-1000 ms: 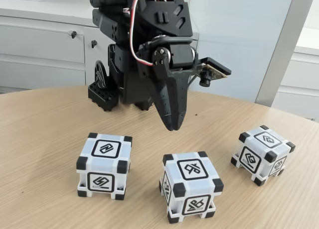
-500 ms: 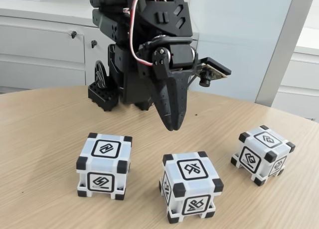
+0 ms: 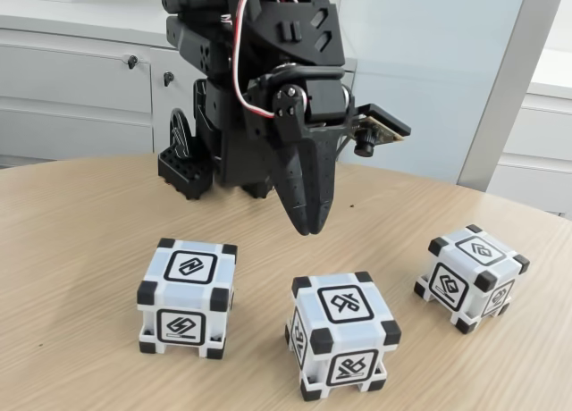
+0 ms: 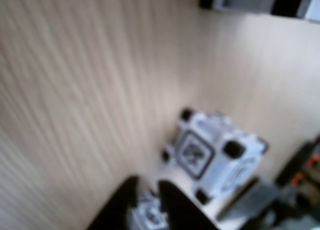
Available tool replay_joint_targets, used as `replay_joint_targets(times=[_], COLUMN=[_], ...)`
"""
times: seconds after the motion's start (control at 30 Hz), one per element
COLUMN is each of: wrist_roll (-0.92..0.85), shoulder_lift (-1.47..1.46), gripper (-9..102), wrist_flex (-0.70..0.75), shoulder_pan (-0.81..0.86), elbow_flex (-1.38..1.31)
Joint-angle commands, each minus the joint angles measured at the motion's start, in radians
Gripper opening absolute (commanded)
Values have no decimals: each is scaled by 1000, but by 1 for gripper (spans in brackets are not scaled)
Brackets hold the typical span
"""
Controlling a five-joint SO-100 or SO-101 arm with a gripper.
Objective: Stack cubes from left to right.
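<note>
Three white cubes with black corners and square glyphs stand apart in a row on the wooden table (image 3: 80,241): the left cube (image 3: 186,297), the middle cube (image 3: 342,333) and the right cube (image 3: 471,277). My black gripper (image 3: 308,225) hangs point-down above the bare table, behind the gap between the left and middle cubes. Its jaws are drawn together with nothing held. The blurred wrist view has the gripper (image 4: 147,182) at the bottom edge, one cube (image 4: 215,152) just beyond it, a second cube (image 4: 260,0) at the top edge, and part of another cube (image 4: 147,216) behind the fingers.
The arm's black base (image 3: 223,152) and a black toothed block (image 3: 186,174) sit at the table's far side. White cabinets (image 3: 71,89) and a pale wall panel (image 3: 429,62) stand behind. Bare wood lies left of the left cube and in front of the row.
</note>
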Motion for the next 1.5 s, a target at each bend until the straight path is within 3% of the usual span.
replay_joint_targets(times=[0.0, 0.3, 0.63, 1.07, 1.23, 1.47], wrist_roll=[14, 26, 138, 291, 273, 252], shoulder_lift=[-15, -176, -675, -1281, -1393, -1476], gripper=[0, 0, 0, 0, 0, 0], wrist_flex=[5, 5, 11, 322, 387, 413], shoulder_pan=[9, 9, 9, -17, -101, -348], elbow_flex=[-89, -439, -838, -1275, -1440, -1471])
